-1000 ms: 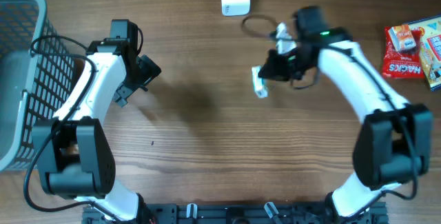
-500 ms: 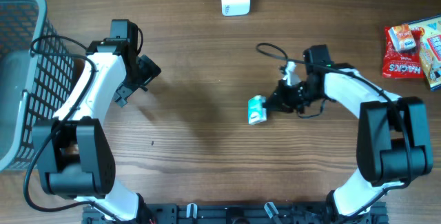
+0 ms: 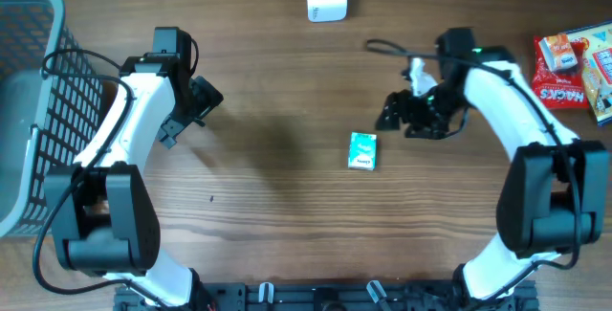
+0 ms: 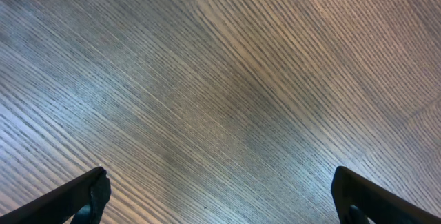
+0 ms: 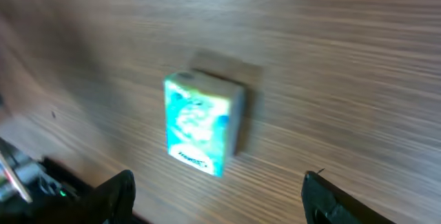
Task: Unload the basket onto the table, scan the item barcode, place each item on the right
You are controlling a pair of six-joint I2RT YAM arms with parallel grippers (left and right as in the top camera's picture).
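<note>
Brown wood-grain table (image 3: 277,196), softly lit

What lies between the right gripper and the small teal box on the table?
Nothing but bare wooden table. The overhead view shows the right gripper apart from the teal box, with only wood between them.

Overhead: even, soft light across the wooden table (image 3: 287,206), with a faint broad shadow beside my left arm (image 3: 134,129). Left wrist view: grain sharp, cool bluish sheen lower left, warmer tone upper right, dim patch mid-frame. Right wrist view: whole frame motion-blurred. The small teal box (image 5: 200,124) is soft-edged, print unreadable, short shadow at its upper right.
</note>
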